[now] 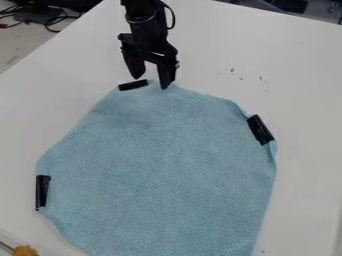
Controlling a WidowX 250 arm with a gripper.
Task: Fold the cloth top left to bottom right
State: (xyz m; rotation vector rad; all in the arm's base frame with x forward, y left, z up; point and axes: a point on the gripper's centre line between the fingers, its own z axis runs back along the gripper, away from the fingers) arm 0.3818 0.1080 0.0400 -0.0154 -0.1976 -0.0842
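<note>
In the camera view, your gripper [151,82] hangs with its fingers spread at the rim of the cloth [160,165], which lies open between the table's [207,45] left and right edges. It should handle light and limp, so pinch that upper rim beside the black strip [133,85].

The arm [144,30] and hand [151,83] are black (thin looped cable [174,18] too).

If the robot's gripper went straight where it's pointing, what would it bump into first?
Probably the blue cloth, near its top edge, just below the gripper. One jaw might meet the little black strip there instead. I can't tell how high the jaws are.
</note>
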